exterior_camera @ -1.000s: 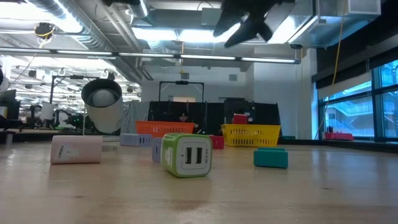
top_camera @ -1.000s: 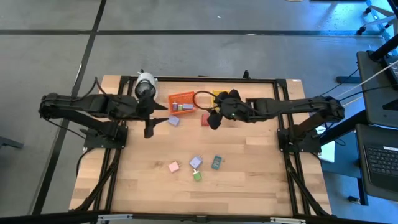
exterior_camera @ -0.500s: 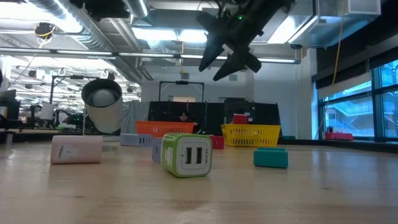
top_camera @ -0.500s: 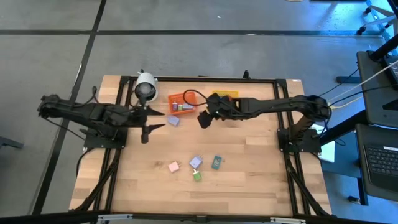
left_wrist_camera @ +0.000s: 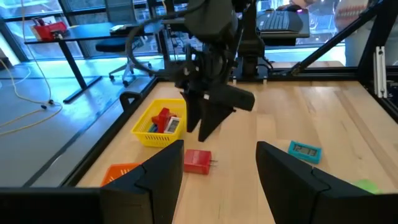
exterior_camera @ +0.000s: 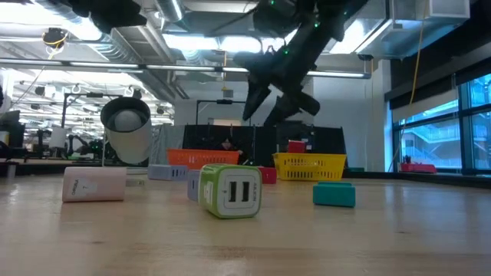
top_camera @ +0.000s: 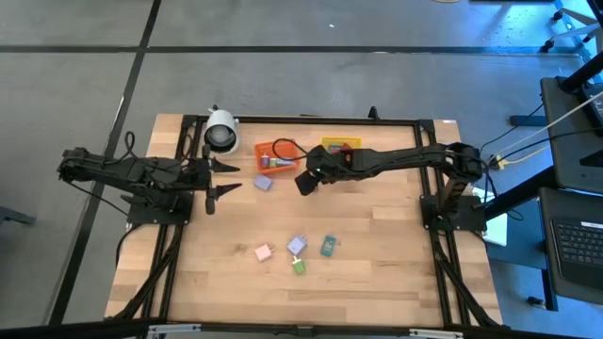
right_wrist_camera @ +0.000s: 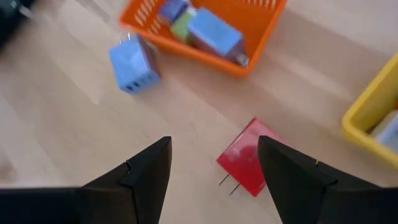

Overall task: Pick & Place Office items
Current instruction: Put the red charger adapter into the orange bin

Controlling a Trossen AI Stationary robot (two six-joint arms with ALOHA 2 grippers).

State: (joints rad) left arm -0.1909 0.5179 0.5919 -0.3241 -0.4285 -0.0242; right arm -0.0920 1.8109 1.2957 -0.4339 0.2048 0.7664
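Note:
My right gripper (top_camera: 303,184) (right_wrist_camera: 214,168) hangs open above the table near the two bins, fingers pointing down. A red block (right_wrist_camera: 250,158) (left_wrist_camera: 198,162) lies flat on the wood below it, beside one finger; in the high view the gripper covers it. A lilac block (top_camera: 263,183) (right_wrist_camera: 134,62) lies close by. A pink block (top_camera: 263,252), a lilac-white one (top_camera: 297,246), a teal one (top_camera: 328,246) and a green one (top_camera: 299,267) sit mid-table. My left gripper (top_camera: 229,177) (left_wrist_camera: 221,168) is open and waits at the table's left.
An orange mesh bin (top_camera: 276,155) holding a few blocks and a yellow mesh bin (top_camera: 341,146) stand at the far edge. A white cylinder (top_camera: 220,130) stands at the far left. Bare wood stretches along the near edge and the right side.
My right gripper has moved toward the table's left and come down, from beside the yellow bin to above the red block. My left gripper has drawn back toward the table's left edge. No block has moved.

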